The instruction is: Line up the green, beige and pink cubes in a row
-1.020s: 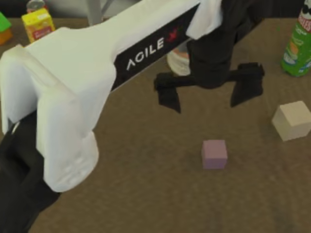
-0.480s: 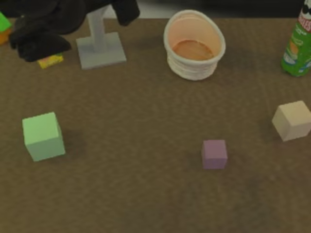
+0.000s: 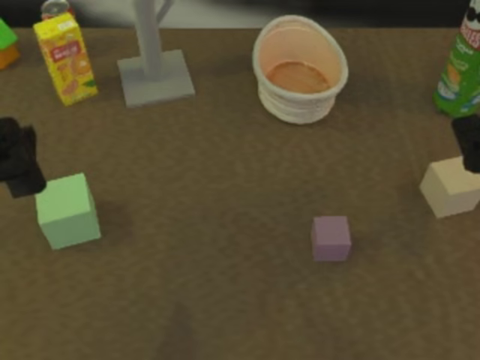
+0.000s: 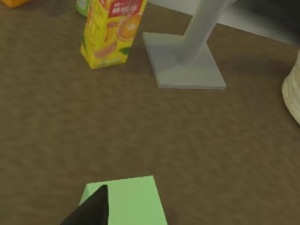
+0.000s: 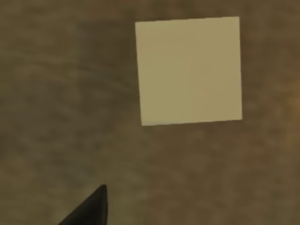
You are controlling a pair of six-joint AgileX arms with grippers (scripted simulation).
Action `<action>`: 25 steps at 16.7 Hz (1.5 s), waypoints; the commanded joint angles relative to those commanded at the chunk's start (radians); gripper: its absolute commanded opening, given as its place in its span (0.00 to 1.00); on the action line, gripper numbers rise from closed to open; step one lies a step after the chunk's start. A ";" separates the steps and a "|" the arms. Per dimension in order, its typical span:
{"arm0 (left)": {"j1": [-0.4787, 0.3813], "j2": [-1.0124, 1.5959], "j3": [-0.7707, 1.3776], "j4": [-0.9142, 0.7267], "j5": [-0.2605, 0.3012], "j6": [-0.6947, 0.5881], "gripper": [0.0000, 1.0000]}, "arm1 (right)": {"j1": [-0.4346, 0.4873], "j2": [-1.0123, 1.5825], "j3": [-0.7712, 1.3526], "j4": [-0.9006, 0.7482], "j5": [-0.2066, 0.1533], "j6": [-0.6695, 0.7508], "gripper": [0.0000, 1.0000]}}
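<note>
Top view: half a second ago the left gripper [image 3: 19,161] hung at the upper left over the carton [image 3: 66,58]; now it sits at the left edge, hovering by the green cube's [image 3: 67,211] upper-left corner. The right gripper [image 3: 469,141] has entered at the right edge, above the beige cube [image 3: 451,187]. Pink cube [image 3: 331,238] lies lower centre, unmoved. Brown table [image 3: 225,187] carries a basket [image 3: 300,69], a grey stand [image 3: 155,75] and a can [image 3: 460,69]. Both grippers are cut off, so I cannot tell their finger spread.
</note>
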 joint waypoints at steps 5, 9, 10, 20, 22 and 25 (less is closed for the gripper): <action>0.127 -0.409 -0.418 0.279 0.014 0.213 1.00 | 0.020 0.305 0.266 -0.180 -0.002 -0.019 1.00; 0.185 -0.612 -0.607 0.428 0.025 0.326 1.00 | 0.028 0.452 0.405 -0.258 -0.005 -0.027 1.00; 0.192 -0.637 -0.631 0.447 0.027 0.341 1.00 | 0.029 0.469 0.422 -0.267 -0.005 -0.028 1.00; 0.196 -0.655 -0.648 0.461 0.028 0.352 1.00 | 0.029 0.509 0.392 -0.205 -0.006 -0.030 1.00; 0.196 -0.655 -0.648 0.461 0.028 0.352 1.00 | 0.030 0.533 0.340 -0.126 -0.006 -0.029 1.00; 0.196 -0.655 -0.648 0.461 0.028 0.352 1.00 | 0.031 0.572 0.262 -0.007 -0.005 -0.027 1.00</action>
